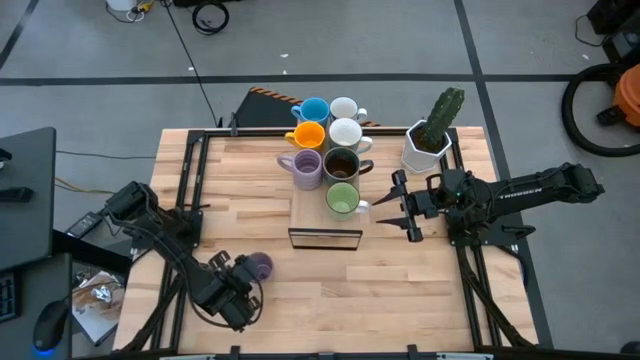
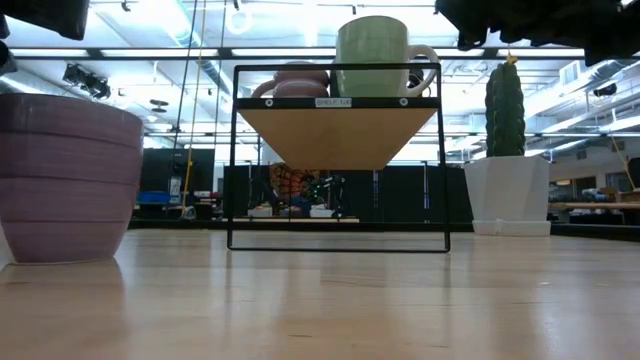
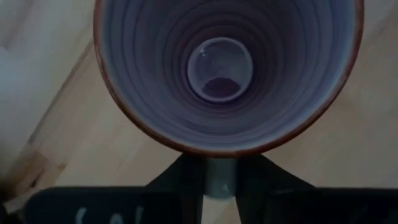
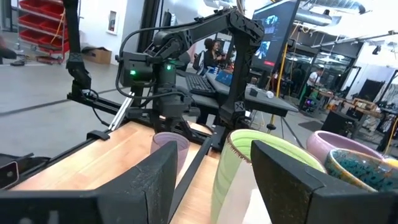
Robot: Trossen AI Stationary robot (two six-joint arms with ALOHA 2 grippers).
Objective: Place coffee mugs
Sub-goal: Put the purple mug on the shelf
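The left gripper [image 1: 243, 285] sits at the near left of the table, its fingers pinching the handle [image 3: 219, 180] of the last lavender mug [image 1: 259, 265], which stands upright on the wood, likely so it can be carried to the stand [image 1: 325, 238], where seven mugs already cluster. The right gripper [image 1: 400, 208] waits with fingers apart beside the green mug [image 1: 342, 199], clear of the path

Left arm folded low at the near-left, left gripper [image 1: 240, 287] closed down, right gripper [image 1: 403, 207] held parted, arm extended inward.
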